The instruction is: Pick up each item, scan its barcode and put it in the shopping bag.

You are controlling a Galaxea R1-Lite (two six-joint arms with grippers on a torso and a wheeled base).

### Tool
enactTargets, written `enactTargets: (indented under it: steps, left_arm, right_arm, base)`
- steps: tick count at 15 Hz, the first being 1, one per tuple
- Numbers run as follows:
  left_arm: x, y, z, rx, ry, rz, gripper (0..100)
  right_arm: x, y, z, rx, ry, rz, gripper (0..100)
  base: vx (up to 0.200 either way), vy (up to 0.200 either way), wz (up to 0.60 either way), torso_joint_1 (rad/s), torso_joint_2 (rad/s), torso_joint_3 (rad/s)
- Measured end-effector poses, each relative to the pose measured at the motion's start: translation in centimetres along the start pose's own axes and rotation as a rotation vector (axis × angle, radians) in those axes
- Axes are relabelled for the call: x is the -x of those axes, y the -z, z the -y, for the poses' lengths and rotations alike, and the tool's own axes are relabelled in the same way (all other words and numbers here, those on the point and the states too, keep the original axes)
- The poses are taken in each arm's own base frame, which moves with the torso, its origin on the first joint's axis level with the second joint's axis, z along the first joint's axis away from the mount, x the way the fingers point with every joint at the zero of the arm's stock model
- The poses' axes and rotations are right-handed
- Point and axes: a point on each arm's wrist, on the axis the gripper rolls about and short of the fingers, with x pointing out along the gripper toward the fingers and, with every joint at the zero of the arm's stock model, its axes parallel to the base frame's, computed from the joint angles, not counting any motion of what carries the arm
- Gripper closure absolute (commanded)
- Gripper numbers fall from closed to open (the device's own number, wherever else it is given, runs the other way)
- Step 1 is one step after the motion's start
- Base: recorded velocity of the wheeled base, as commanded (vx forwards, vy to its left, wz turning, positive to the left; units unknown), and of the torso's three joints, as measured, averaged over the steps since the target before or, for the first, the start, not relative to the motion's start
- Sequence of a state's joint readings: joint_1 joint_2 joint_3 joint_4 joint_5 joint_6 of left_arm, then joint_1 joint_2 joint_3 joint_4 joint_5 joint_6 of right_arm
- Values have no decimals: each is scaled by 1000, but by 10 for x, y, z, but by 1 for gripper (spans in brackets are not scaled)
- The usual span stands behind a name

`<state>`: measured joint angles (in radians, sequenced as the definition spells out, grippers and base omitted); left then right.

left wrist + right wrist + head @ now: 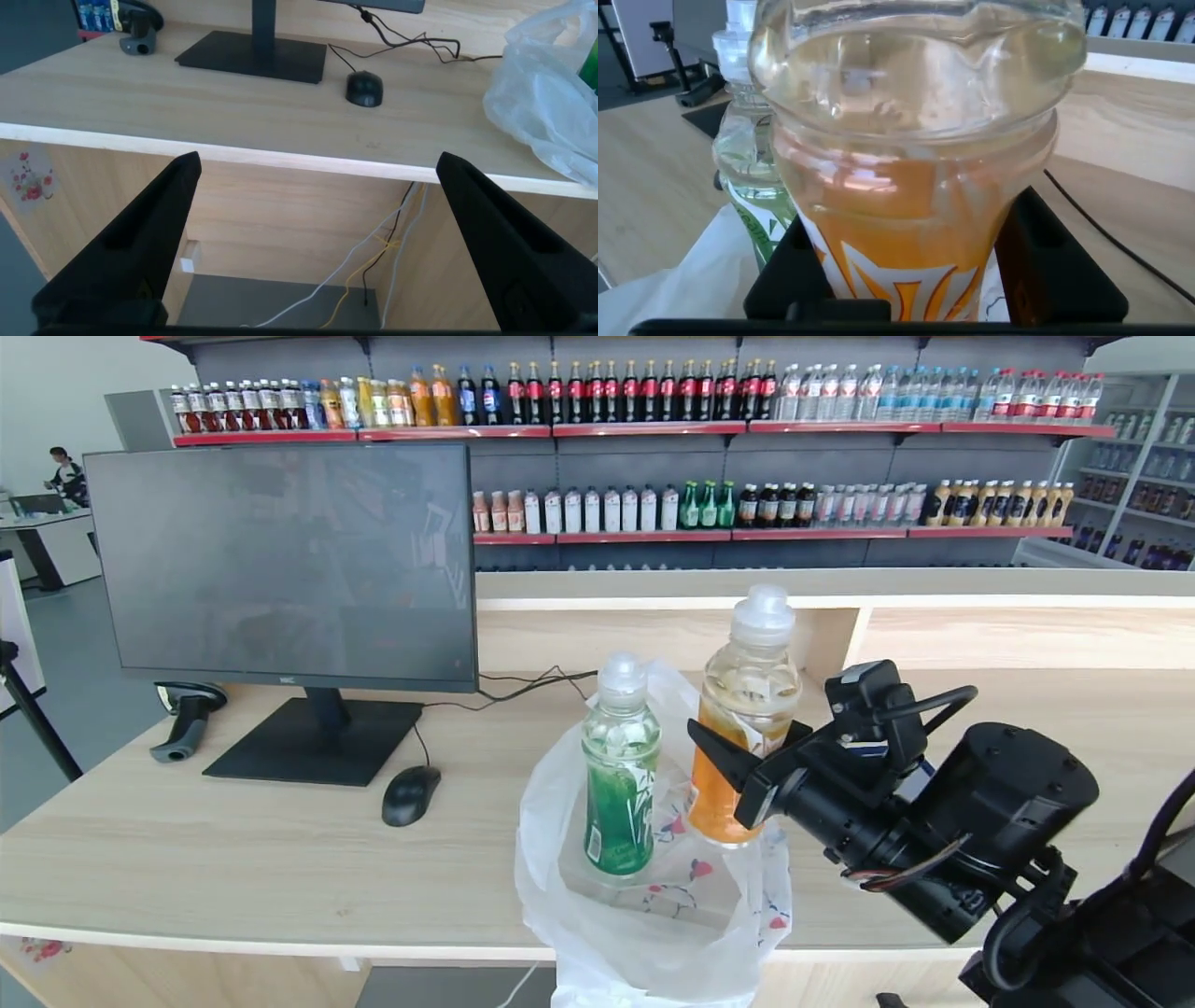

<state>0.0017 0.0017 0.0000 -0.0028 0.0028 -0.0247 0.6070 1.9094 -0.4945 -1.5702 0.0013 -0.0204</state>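
A white plastic shopping bag (653, 933) lies open at the counter's front edge. A green drink bottle (619, 765) stands upright inside it. Beside it, on the side away from the monitor, is an orange drink bottle (745, 709) with a white cap, upright at the bag's mouth, and my right gripper (747, 735) is shut on its lower half. The right wrist view shows the orange bottle (915, 187) close up between the black fingers (785, 280), with the green bottle (747, 159) just behind. My left gripper (318, 243) hangs open in front of the counter edge, holding nothing.
A handheld barcode scanner (187, 719) rests at the far left of the wooden counter (187, 849), beside a dark monitor (289, 560) and a black mouse (409, 795). A raised wooden ledge (934, 635) runs behind, and drink shelves stand beyond it.
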Motion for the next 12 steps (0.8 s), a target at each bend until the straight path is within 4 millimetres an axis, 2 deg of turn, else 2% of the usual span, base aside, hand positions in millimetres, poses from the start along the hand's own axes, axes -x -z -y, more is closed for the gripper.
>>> enactTargets:
  steps: [4, 7, 12]
  left_arm:
    - [0, 0, 0, 0, 1, 4, 0]
    - [0, 0, 0, -3, 1, 2, 0]
    - [0, 0, 0, -3, 2, 1, 0]
  right_arm:
    - [-8, 7, -4, -2, -11, -7, 100]
    - [-7, 1, -21, -16, -67, 12, 100]
    - [-12, 7, -23, -33, -72, -1, 100]
  base:
    - [0, 0, 0, 0, 0, 0]
    - [0, 0, 0, 0, 0, 0]
    - [0, 0, 0, 0, 0, 0]
